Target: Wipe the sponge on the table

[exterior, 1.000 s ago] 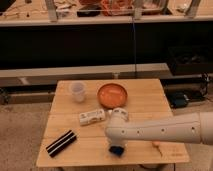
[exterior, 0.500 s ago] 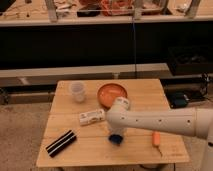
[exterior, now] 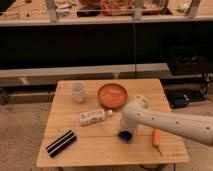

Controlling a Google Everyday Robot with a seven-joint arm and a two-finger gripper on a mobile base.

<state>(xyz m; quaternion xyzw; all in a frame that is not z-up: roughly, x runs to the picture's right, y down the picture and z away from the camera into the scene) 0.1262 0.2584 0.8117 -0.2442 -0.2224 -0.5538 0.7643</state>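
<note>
The white arm (exterior: 170,122) reaches in from the right and runs off the right border, so its base is out of sight. Its thick wrist covers most of the gripper (exterior: 127,131), which points down at the table (exterior: 100,152) a little right of the middle, nearer the front edge than the back. How far the gripper is open I cannot tell, nor whether it truly has hold of anything.

The sponge (exterior: 123,136) sits directly under the gripper, touching the tabletop, with only its lower part peeping out below the wrist. It shows as a small, dark blue lump, far smaller than the bowl (exterior: 112,95); its exact shape is hard to make out.

The table is pale wood with planks running side to side. Just right of the sponge, toward the front right corner, lies a thin orange stick (exterior: 156,137). A white bottle (exterior: 92,117) lies on its side left of the gripper, near the middle. A striped black-and-white bar (exterior: 61,143) lies by the front left corner. The orange bowl stands near the back edge, and a pale cup (exterior: 77,91) stands toward the back left corner.
</note>
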